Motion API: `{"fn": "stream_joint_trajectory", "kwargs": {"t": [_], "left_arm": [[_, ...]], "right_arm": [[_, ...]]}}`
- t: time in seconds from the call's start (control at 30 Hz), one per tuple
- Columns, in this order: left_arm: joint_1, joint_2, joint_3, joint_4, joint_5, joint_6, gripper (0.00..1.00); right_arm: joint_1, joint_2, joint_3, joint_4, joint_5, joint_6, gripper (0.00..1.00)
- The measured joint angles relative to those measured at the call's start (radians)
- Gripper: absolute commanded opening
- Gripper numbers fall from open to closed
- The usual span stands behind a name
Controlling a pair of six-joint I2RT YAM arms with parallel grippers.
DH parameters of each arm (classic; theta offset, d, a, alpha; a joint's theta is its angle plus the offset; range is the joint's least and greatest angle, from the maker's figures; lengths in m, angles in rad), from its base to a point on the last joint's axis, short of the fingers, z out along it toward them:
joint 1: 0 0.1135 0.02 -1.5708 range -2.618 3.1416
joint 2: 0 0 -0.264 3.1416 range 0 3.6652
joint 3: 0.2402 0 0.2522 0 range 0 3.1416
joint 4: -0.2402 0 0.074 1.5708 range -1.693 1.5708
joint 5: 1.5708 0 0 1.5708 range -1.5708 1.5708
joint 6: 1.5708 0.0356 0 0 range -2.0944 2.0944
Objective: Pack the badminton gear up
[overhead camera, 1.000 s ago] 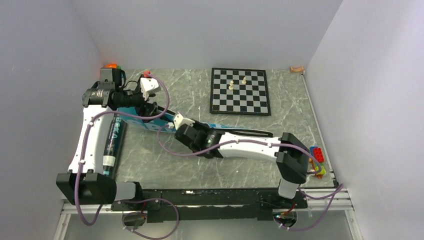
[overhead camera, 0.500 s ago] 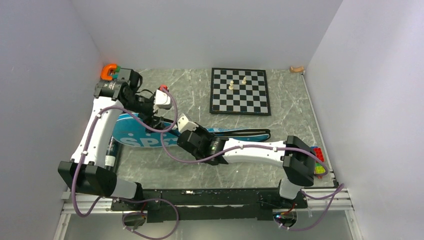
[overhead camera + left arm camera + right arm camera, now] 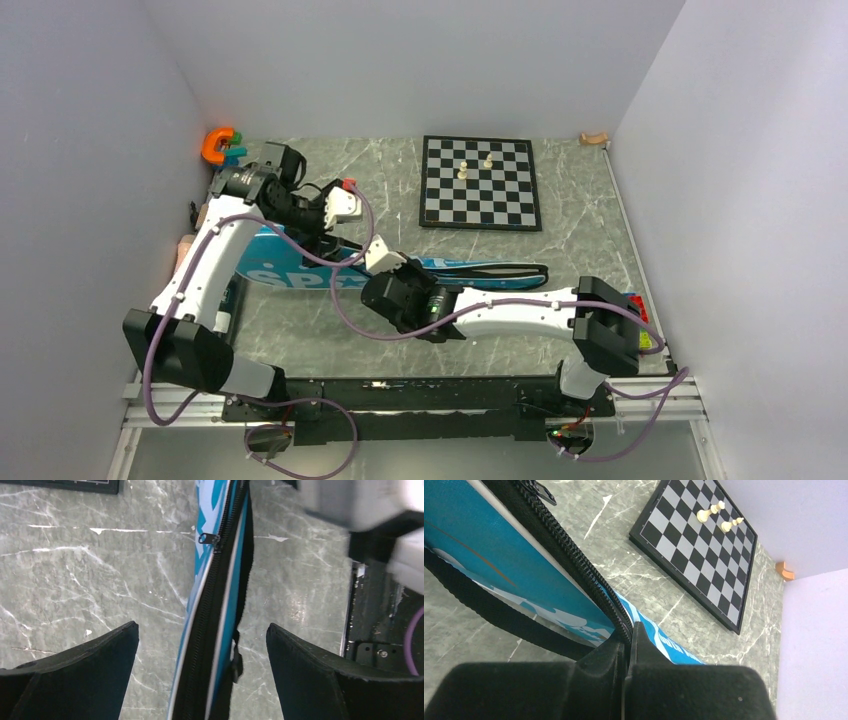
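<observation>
**Pinching the blue racket bag (image 3: 499, 560) by its zipper edge**

Beyond the right gripper (image 3: 626, 635), well apart, lies a chessboard (image 3: 696, 550) bearing two pale pieces. Its jaws are clamped together on the bag's zipper edge. The left gripper (image 3: 201, 630) gapes wide, with the bag running between its jaws and touching neither. The zipper pull (image 3: 209, 538) sits ahead of them.

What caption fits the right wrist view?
Right gripper shut on the blue bag at its zipper; chessboard with two pieces behind.

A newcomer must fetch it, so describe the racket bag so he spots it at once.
On the grey marbled table, find the chessboard at the far side. Nearer the front edge and left of it lies the racket bag, long and slim. Nothing else there is a long blue sleeve with white lettering and a black zip.
</observation>
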Motion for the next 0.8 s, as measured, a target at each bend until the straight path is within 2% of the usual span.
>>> {"fn": "stream_joint_trajectory", "kwargs": {"t": [0.07, 0.2, 0.3, 0.47, 0.53, 0.6, 0.63, 0.73, 0.8], "left_arm": [[-0.014, 0.009, -0.019, 0.030, -0.030, -0.009, 0.98], [-0.046, 0.056, -0.036, 0.048, -0.079, -0.014, 0.87], [-0.062, 0.100, -0.036, 0.050, -0.106, -0.022, 0.69], [-0.078, 0.137, -0.035, 0.065, -0.150, -0.073, 0.24], [-0.082, 0.135, -0.035, 0.092, -0.160, -0.105, 0.17], [-0.087, 0.126, -0.036, 0.132, -0.168, -0.140, 0.03], [-0.091, 0.116, -0.039, 0.159, -0.173, -0.156, 0.00], [-0.106, 0.084, -0.053, 0.257, -0.199, -0.196, 0.00], [-0.122, 0.068, -0.063, 0.327, -0.227, -0.223, 0.00]], "right_arm": [[0.006, 0.000, -0.003, 0.005, 0.003, 0.002, 0.00], [0.021, 0.000, -0.004, 0.005, 0.005, 0.005, 0.00], [0.027, 0.000, -0.005, 0.006, 0.005, 0.010, 0.00], [0.027, 0.000, -0.025, 0.065, 0.037, -0.025, 0.00], [0.021, 0.000, -0.037, 0.112, 0.056, -0.056, 0.00], [0.008, 0.000, -0.042, 0.148, 0.071, -0.080, 0.00], [-0.003, 0.000, -0.043, 0.169, 0.077, -0.090, 0.00], [-0.042, 0.001, -0.043, 0.227, 0.091, -0.102, 0.00], [-0.066, 0.001, -0.043, 0.250, 0.093, -0.090, 0.08]]}}
